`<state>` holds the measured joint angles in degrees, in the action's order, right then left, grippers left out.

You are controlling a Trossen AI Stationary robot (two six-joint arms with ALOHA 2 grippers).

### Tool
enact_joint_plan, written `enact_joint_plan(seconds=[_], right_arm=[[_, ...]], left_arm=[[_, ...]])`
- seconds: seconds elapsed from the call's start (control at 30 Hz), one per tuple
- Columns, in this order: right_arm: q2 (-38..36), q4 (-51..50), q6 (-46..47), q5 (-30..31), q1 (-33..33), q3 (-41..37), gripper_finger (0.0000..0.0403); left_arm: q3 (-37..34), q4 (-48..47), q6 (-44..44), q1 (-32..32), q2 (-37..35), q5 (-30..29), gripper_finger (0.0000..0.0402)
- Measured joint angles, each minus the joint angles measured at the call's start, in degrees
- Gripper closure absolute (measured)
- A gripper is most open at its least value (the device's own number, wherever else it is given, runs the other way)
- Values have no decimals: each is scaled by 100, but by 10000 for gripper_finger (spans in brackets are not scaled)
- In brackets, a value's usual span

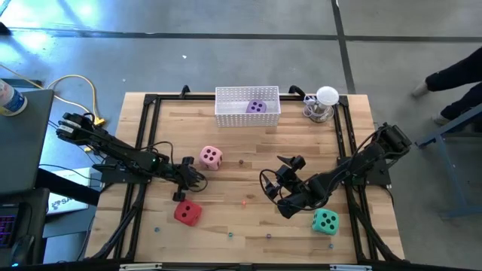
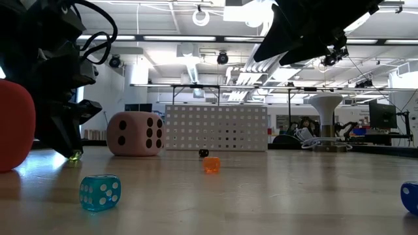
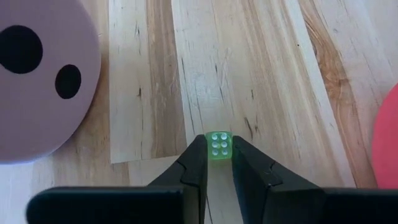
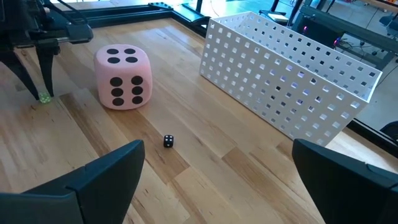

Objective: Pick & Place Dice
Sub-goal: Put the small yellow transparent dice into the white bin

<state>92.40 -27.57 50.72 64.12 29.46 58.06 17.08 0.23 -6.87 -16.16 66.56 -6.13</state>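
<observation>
left gripper (image 3: 218, 163) around green die (image 3: 219, 145)

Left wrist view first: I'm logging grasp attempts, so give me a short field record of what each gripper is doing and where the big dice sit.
left gripper: closed on a small translucent green die, on the wooden table
right gripper: open, empty, facing the white perforated basket
large pink soft die: on table, beside left gripper
large purple soft die: inside basket
large red soft die: front left
large teal soft die: front right
</observation>
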Motion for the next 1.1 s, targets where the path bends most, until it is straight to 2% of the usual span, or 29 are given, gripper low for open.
enact_joint_plan(seconds=[0.4,0.57,0.7,0.8,0.93,1.1], right_arm=[[0,63,0,-2,2,0,3],[0,63,0,2,0,0,3],[0,63,0,15,0,0,3],[0,63,-1,22,0,0,3],[0,63,-2,24,0,0,3],[0,63,-2,24,0,0,3]], left_arm=[[11,-39,-93,0,-67,-15,358],[247,-19,-329,0,-383,-11,358],[501,-364,-172,-1,-716,-24,359],[753,-613,-153,-2,-971,-269,359],[1064,-681,-31,48,-1273,-877,359],[1510,-502,92,544,-1411,-1559,357]])
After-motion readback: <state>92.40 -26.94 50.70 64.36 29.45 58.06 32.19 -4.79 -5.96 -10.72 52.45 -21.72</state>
